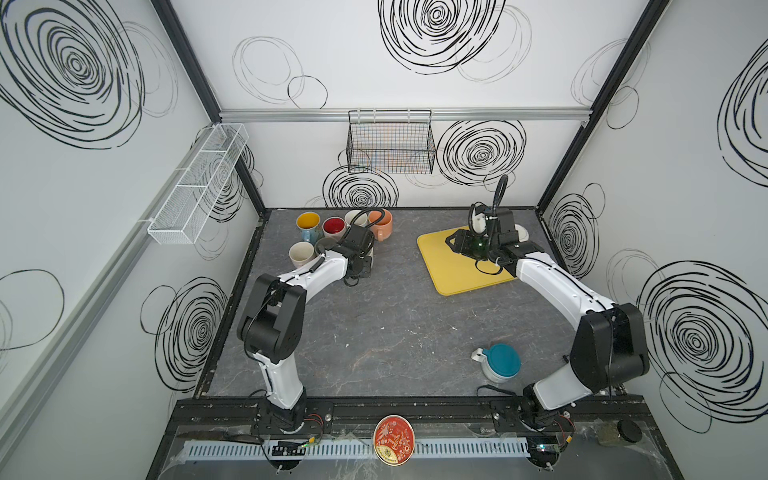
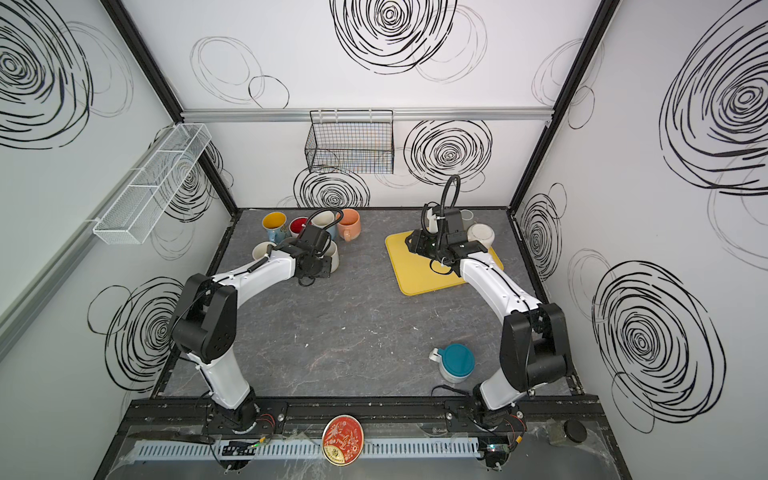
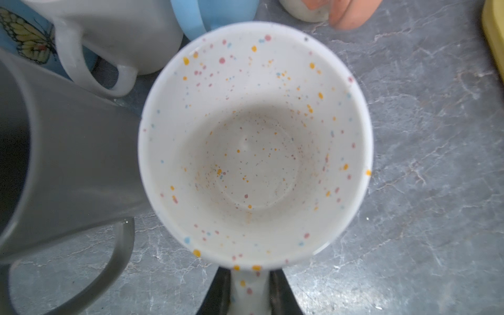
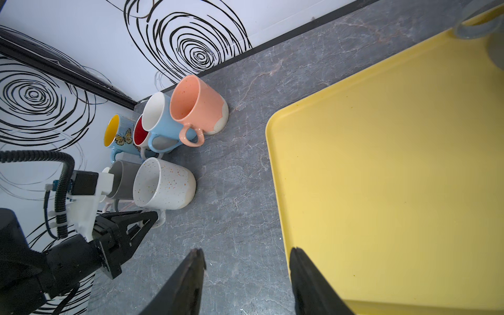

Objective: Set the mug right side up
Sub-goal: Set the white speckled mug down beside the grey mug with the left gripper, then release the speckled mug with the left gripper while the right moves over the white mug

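- Speckled mug stands upright at the far left, just beside a grey mug;
- left gripper pinches its handle;
- right gripper spread above the yellow tray's left edge.

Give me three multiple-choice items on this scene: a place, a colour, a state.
1. Where does the peach ceramic mug stand?
A. on a yellow tray
B. on the grey marbled table
C. in a wire basket

2. What colour is the inside of the blue butterfly mug?
A. yellow
B. green
C. black

3. What is the left gripper doing?
A. standing open
B. shut on the handle of the white speckled ceramic mug
C. shut on a spoon

Answers: 1 B, the table shows all around its base; 2 A, its inner wall is yellow; 3 B, it clamps the speckled handle.
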You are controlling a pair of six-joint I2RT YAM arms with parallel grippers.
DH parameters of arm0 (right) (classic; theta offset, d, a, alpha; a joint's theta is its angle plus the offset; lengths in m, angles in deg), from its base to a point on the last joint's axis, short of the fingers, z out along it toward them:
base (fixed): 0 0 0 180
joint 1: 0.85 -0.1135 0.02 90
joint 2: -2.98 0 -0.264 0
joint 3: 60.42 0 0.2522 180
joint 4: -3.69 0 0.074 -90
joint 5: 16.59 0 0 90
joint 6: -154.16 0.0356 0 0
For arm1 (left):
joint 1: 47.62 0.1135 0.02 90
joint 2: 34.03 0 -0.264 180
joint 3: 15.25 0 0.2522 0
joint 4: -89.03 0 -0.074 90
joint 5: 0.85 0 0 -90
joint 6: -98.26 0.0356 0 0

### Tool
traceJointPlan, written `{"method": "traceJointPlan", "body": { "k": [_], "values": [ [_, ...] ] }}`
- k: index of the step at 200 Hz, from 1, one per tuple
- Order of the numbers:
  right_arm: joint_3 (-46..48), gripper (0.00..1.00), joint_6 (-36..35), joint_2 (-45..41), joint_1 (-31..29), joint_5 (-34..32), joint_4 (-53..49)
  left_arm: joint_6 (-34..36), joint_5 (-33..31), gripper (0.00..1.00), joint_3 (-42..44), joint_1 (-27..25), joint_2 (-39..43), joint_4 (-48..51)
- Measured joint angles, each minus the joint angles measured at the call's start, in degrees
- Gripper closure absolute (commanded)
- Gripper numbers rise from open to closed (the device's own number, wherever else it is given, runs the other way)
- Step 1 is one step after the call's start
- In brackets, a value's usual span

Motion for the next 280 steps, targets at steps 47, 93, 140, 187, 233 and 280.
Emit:
{"method": "traceJointPlan", "body": {
  "k": [47,93,140,187,233,280],
  "values": [
    [-4.0,0.43,-2.38,3.39,2.84,-2.16,-5.01,1.07,-2.58,1.0,-2.19,0.22,-2.67,-0.39],
    [-9.53,0.4,-5.42,6.95,9.4,-5.7,-10.78,1.4,-2.75,1.0,-3.32,1.27,-3.8,-0.9],
    [-12.81,0.38,-8.11,9.05,15.72,-9.62,-14.05,1.38,-2.84,0.73,-3.67,2.49,-4.57,-2.16],
    [-17.55,0.36,-9.44,13.6,20.06,-12.39,-17.53,1.31,-3.69,0.55,-5.2,2.67,-4.59,-3.41],
    [-23.87,0.34,-10.36,17.86,22.51,-14.67,-20.11,1.29,-4.07,0.5,-5.35,2.67,-3.8,-3.32],
    [-29.94,0.33,-10.86,23.06,24.37,-16.63,-21.62,1.31,-4.09,0.48,-5.35,2.67,1.4,-3.34]
  ]
}}
